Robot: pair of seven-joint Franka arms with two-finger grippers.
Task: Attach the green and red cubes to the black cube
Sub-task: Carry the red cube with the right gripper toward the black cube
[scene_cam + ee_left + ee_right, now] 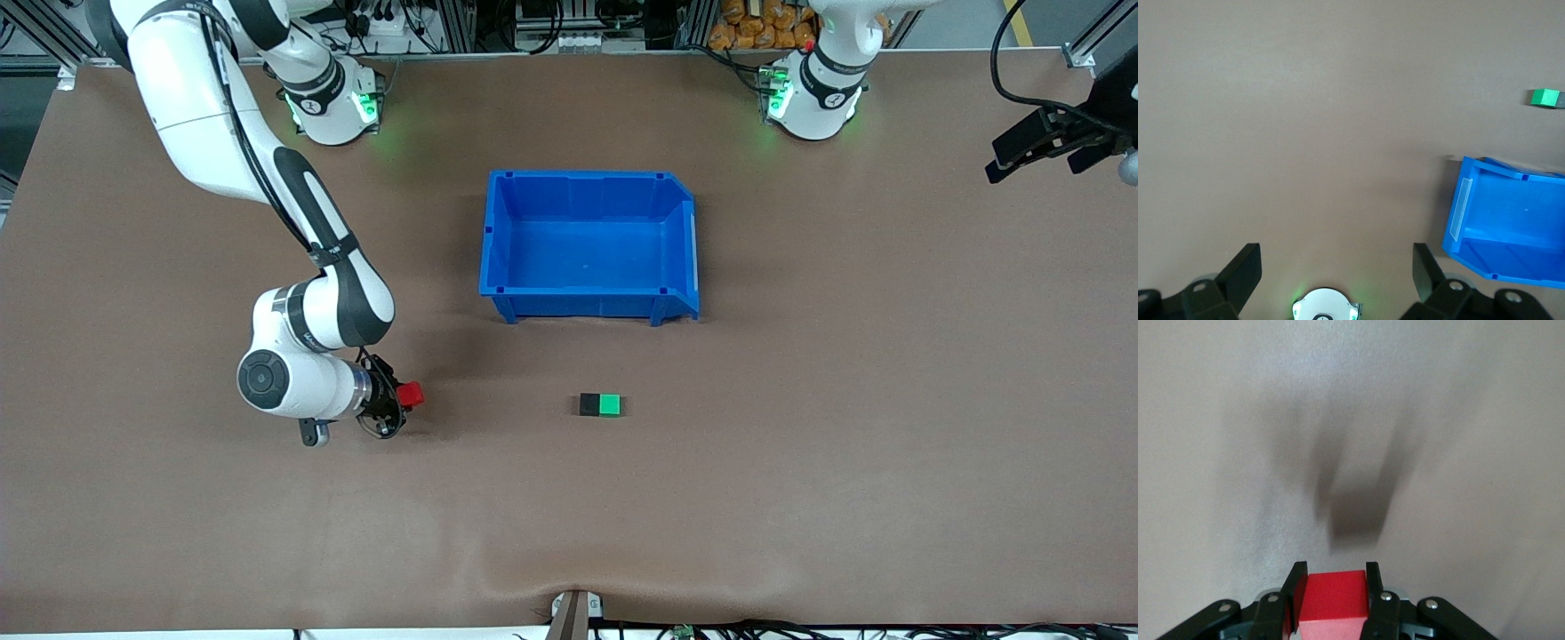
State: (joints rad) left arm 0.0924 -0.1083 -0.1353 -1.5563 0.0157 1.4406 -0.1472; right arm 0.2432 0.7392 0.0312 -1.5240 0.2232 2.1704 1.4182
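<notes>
Right gripper [1335, 600] pinches the red cube [411, 395], raised over bare table toward the right arm's end; its shadow falls on the mat below. From it, toward the table's middle, the black cube [589, 405] and green cube [610, 405] sit touching side by side, nearer the front camera than the blue bin [590, 246]. Left gripper [1337, 267] waits, fingers spread wide, at the left arm's end.

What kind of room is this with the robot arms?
Probably a robot lab: a brown-covered table, a blue bin, cables and metal frames along its edge, and the right hand holding a red cube.
</notes>
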